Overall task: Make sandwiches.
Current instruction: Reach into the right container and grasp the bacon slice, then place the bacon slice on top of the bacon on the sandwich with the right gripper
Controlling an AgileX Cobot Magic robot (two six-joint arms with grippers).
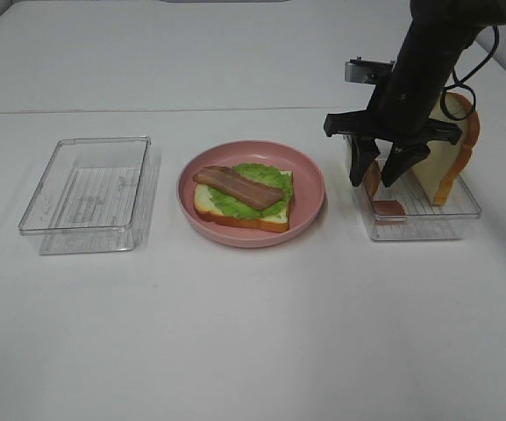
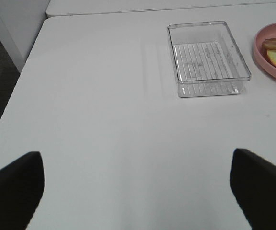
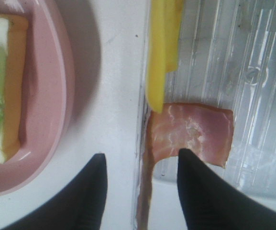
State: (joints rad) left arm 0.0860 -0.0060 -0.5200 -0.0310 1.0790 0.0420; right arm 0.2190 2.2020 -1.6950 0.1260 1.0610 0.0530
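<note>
On the pink plate [image 1: 310, 171] lies an open sandwich: a bread slice [image 1: 235, 213] topped with green lettuce [image 1: 266, 180] and a bacon strip [image 1: 238, 186]. My right gripper [image 1: 374, 180] hangs over the left wall of the right clear box [image 1: 428, 224], its fingers apart. In the right wrist view the gripper [image 3: 142, 191] straddles that wall, with one finger [image 3: 197, 191] over a pink bacon piece [image 3: 195, 132] and a yellow cheese slice [image 3: 164, 48] standing on edge just beyond. Another bread slice [image 1: 441, 162] leans in the box. My left gripper [image 2: 138, 191] is wide open over bare table.
An empty clear box [image 1: 86, 189] sits left of the plate and shows in the left wrist view as well [image 2: 207, 55]. The table edge [image 2: 18, 91] runs along the left arm's side. A table seam [image 1: 147, 110] crosses behind the objects.
</note>
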